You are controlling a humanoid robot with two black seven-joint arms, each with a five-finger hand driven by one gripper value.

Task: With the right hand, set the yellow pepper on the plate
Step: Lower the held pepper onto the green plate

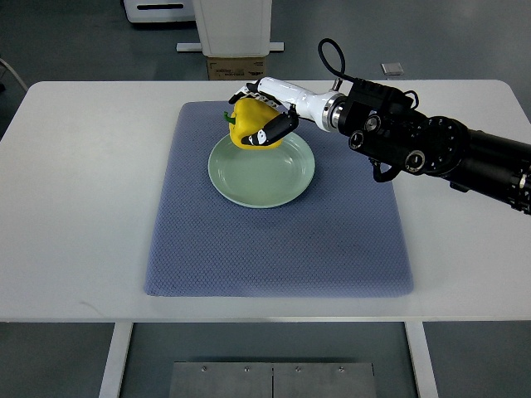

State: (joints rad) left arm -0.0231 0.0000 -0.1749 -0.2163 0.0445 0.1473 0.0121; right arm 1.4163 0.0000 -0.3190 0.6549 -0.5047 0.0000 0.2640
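A yellow pepper (247, 123) with a green stem is held over the far rim of a pale green plate (262, 178). My right hand (264, 114) reaches in from the right and is shut on the pepper, its white and black fingers (278, 127) wrapped around the fruit. I cannot tell whether the pepper touches the plate's rim or hovers just above it. The plate lies on a blue-grey mat (278, 249) in the middle of the white table. The left arm does not show.
The black right forearm (440, 149) crosses the table's right side above the mat's far right corner. Beyond the table's far edge stand a white base (232, 25) and a cardboard box (236, 68). A small grey object (392, 69) lies on the floor.
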